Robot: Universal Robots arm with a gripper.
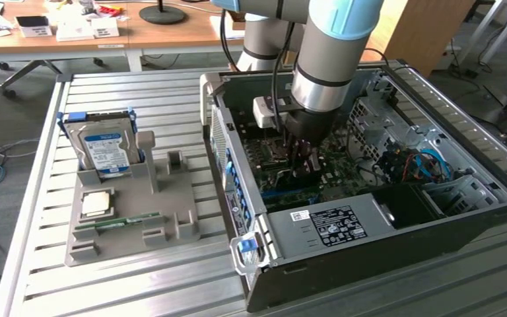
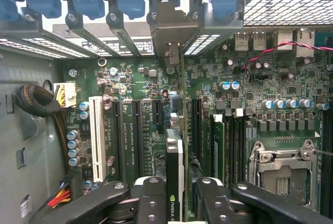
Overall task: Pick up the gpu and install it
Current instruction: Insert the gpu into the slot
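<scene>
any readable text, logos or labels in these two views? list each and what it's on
Only one word can be quoted.
Logo mark, with the word "NVIDIA": on the edge of the gpu, between the fingers of the gripper.
Blue label on the hard drive: print too small.
Black-and-white label on the power supply: too small.
White sticker beside it: too small.
Silkscreen on the motherboard: blurred.

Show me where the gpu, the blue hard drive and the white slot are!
gpu (image 2: 175,166): wrist view, top edge of the card.
hard drive (image 1: 105,146): exterior view, blue label.
white slot (image 2: 96,138): wrist view, middle of the slot on the motherboard.
</scene>
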